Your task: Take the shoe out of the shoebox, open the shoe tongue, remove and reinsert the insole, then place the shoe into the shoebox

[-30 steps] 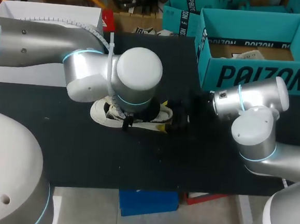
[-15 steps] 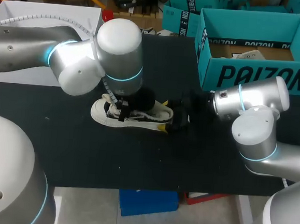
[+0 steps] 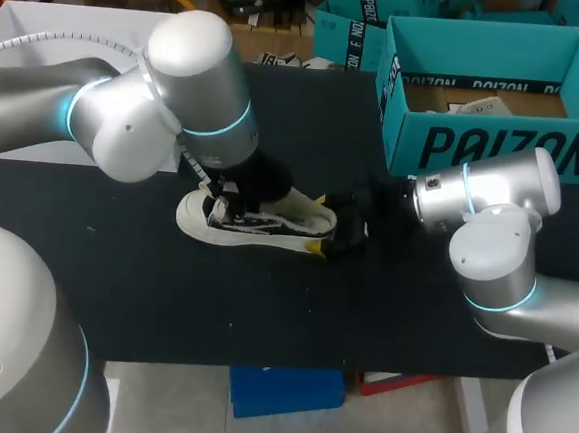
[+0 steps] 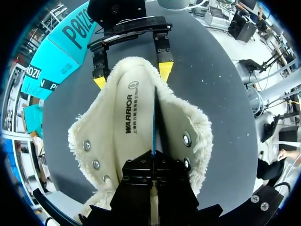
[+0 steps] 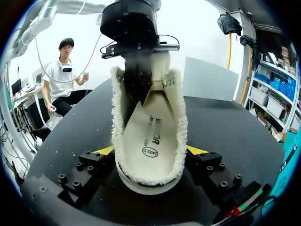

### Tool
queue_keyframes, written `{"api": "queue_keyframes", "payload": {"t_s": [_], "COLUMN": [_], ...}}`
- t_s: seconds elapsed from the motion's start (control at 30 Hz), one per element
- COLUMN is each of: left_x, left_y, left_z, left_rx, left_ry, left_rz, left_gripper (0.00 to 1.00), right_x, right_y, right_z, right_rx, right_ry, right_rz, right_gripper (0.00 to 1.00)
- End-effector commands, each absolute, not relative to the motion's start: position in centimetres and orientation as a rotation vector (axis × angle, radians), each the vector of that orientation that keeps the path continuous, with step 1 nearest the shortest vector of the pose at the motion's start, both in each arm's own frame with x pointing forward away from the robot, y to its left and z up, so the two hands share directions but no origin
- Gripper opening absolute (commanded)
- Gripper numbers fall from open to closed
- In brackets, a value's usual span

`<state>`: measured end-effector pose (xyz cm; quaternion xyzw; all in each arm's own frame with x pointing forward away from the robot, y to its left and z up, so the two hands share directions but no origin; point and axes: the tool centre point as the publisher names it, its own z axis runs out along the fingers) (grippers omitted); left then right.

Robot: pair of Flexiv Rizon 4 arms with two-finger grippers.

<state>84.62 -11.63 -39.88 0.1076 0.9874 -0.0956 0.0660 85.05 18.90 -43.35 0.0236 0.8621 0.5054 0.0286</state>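
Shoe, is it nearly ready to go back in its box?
Not yet. Done: the shoe is out of the shoebox and lies on the table, opened wide. In hand: the right pincer grips its heel, and the left pincer pinches what seems to be the insole, which is not out yet. Left: pull it out, put it back, then box the shoe.

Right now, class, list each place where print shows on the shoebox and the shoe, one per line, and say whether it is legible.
Shoebox front wall: large dark lettering, legible.
Insole inside the shoe: one dark word along its length, legible.
Insole heel end: small oval stamp, legible.
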Motion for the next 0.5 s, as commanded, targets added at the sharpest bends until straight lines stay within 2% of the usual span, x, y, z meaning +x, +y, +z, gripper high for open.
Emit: {"api": "queue_keyframes", "payload": {"t_s": [0.03,0.5], "left_x": [84.36,84.25], "left_y": [-11.63,-11.95], "left_z": [-38.88,-37.93], "left_rx": [0.335,0.327], "left_ry": [2.965,2.947], "left_rz": [-0.342,-0.372], "left_gripper": [0.00,0.00], "right_x": [84.99,84.99], "right_y": [19.18,19.18], "right_z": [-43.62,-43.62], "right_rx": [0.073,0.073], "right_ry": [2.663,2.663], "right_rz": [1.557,1.557], "right_gripper": [0.00,0.00]}}
